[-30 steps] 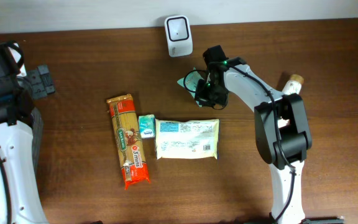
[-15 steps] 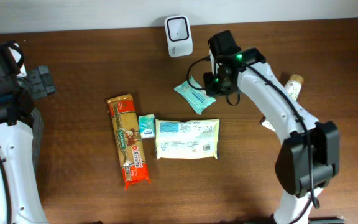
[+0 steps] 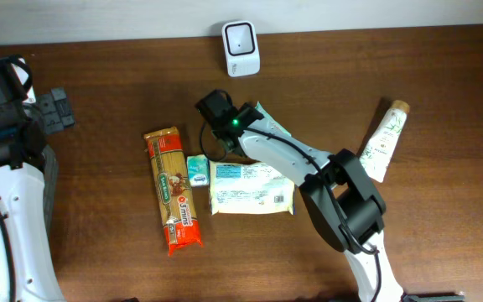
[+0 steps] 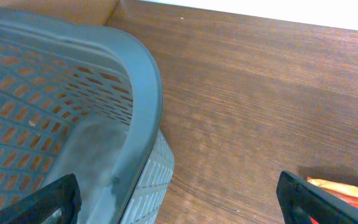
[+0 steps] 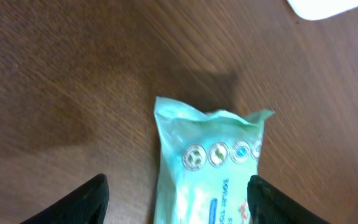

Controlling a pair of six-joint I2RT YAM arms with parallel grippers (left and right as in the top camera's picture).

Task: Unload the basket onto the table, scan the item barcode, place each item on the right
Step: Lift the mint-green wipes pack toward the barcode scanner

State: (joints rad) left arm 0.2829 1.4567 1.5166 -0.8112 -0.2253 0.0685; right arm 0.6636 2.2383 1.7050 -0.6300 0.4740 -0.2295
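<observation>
A teal pack of wipes point(image 5: 211, 163) lies on the brown table, its crimped end toward the white barcode scanner point(image 3: 241, 38). My right gripper point(image 5: 179, 204) is open, one finger on each side of the pack, and does not grip it. From overhead the pack point(image 3: 268, 122) pokes out from under the right arm, below and right of the scanner. My left gripper point(image 4: 185, 202) stands wide open and empty over the rim of a grey basket point(image 4: 104, 93) at the far left.
An orange spaghetti pack point(image 3: 173, 190), a small teal packet point(image 3: 197, 170) and a white flat pack point(image 3: 251, 187) lie side by side mid-table. A cream tube point(image 3: 384, 141) rests at the right.
The right arm swung left from beside the scanner toward the middle of the table. Its jaws then opened and the pack still lies free on the table.
</observation>
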